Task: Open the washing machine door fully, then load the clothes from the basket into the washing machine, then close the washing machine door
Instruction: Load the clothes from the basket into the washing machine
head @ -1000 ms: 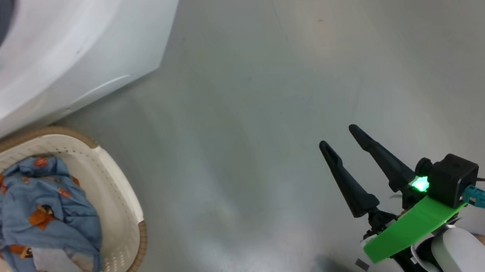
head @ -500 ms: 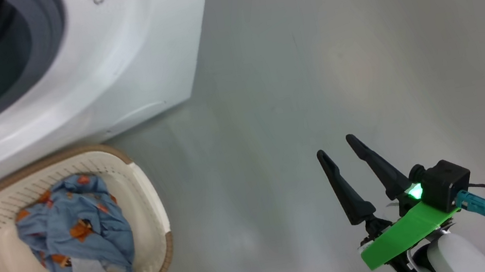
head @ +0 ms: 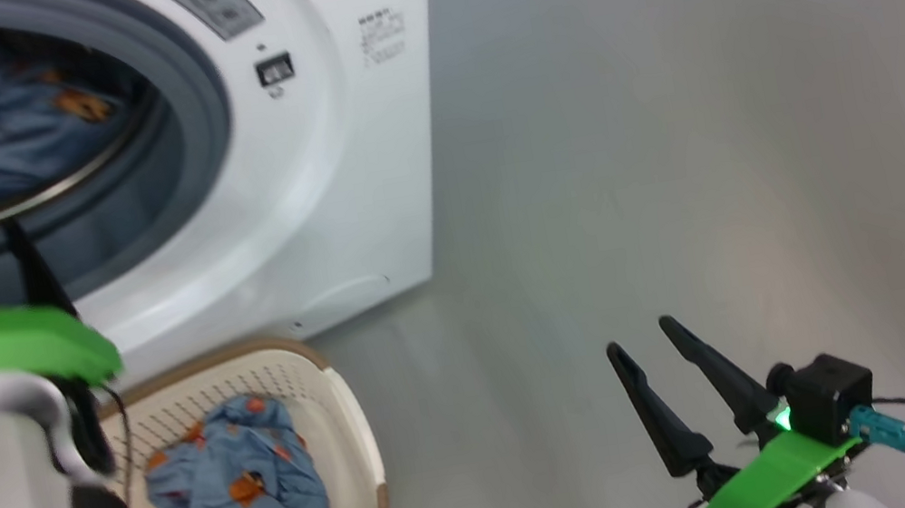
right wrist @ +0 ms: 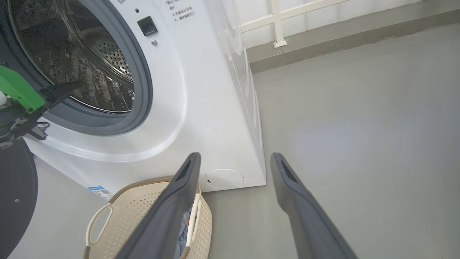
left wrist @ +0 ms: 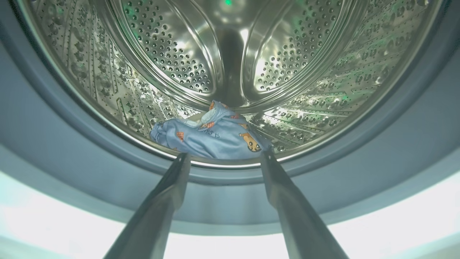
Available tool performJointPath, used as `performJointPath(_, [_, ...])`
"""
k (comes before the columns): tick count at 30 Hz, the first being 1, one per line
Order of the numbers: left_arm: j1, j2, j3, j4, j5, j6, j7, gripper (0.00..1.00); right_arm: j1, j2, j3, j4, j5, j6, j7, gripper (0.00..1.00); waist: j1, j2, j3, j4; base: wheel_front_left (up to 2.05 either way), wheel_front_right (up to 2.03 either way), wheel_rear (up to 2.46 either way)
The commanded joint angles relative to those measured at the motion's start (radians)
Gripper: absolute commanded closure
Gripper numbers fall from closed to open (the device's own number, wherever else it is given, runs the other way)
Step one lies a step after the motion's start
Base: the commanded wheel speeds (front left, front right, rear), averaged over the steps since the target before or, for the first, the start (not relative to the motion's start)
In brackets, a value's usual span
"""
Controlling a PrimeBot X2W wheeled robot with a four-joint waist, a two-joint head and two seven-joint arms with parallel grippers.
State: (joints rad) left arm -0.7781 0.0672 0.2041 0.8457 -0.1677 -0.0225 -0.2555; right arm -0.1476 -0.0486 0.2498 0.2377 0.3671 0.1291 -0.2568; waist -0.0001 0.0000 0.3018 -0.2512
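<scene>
Upper left of the head view: washer [head: 326, 156], mouth uncovered. Lower left edge of the right wrist view: dark round door [right wrist: 16, 194], standing clear of the mouth. Low centre of the left wrist view, inside the drum [left wrist: 161, 54]: one blue piece [left wrist: 212, 138] lying on the steel floor. Centre of that view, at the drum lip: left gripper [left wrist: 224, 155], jaws wide apart with nothing between them, tips right by the blue piece, contact not clear. Lower left of the head view, just below the washer front: basket [head: 362, 453] on the floor, clothes [head: 241, 501] crumpled inside. Lower right of the head view: right gripper [head: 641, 335], jaws apart and empty, over bare floor [head: 669, 117], well apart from the basket.
</scene>
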Motion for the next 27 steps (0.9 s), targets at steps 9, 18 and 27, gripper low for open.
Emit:
performJointPath(9, [0.258,-0.011,-0.016,-0.155,-0.003,-0.047,-0.006,0.0,0.06,-0.012,-0.019,-0.018,-0.02,0.002,-0.005,0.0,0.0001,0.0,-0.167,0.107,0.0,0.0,0.0])
performJointPath(18, [0.472,-0.017,-0.111,-0.317,-0.076,-0.048,-0.006,0.0,0.099,-0.027,-0.046,-0.03,-0.029,0.002,-0.005,0.0,0.0001,0.0,-0.225,0.156,0.0,0.0,0.0])
performJointPath(27, [0.637,-0.017,-0.194,-0.471,-0.154,0.036,-0.006,0.0,0.133,-0.035,-0.05,-0.031,-0.028,0.002,-0.005,0.0,0.0001,0.0,-0.277,0.176,0.0,0.0,0.0])
